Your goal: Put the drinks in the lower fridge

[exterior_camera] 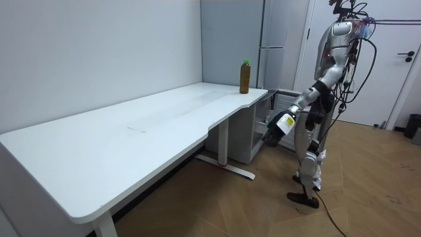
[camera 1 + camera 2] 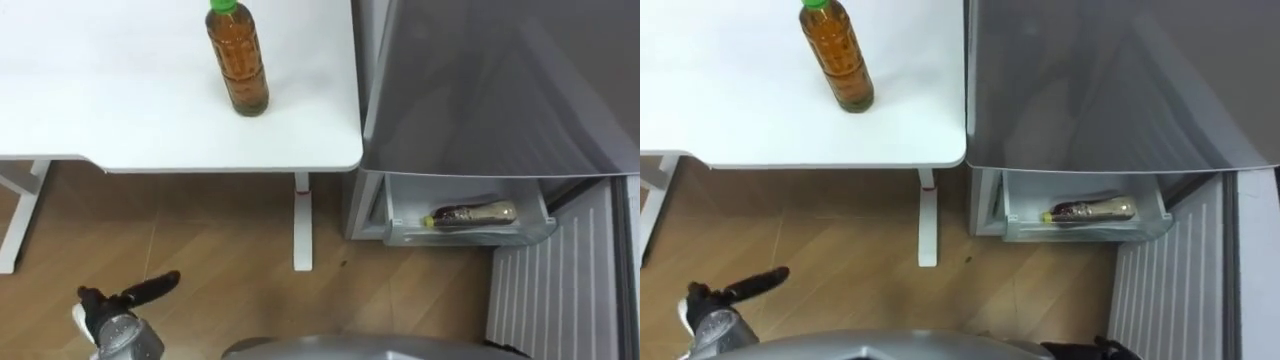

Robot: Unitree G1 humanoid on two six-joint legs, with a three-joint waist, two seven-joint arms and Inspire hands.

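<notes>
**Desk:** What was the left hand (image 2: 110, 300) holding?

**Photographer:** Nothing. It hung low over the wooden plank floor (image 2: 220, 290), its dark fingers (image 2: 155, 287) stretched out straight.

**Desk:** And the drinks?

**Photographer:** An amber plastic tea bottle with a green cap (image 2: 237, 65) stood upright near the right end of the white bench (image 2: 100, 110). Further right, a dark plastic bottle with a yellow cap (image 2: 470, 214) lay on its side in the open pale lower drawer (image 2: 400, 222) of the grey fridge (image 2: 500, 80). At the bottom edge, I could not tell how the right hand (image 2: 1095, 348) was set.
</notes>
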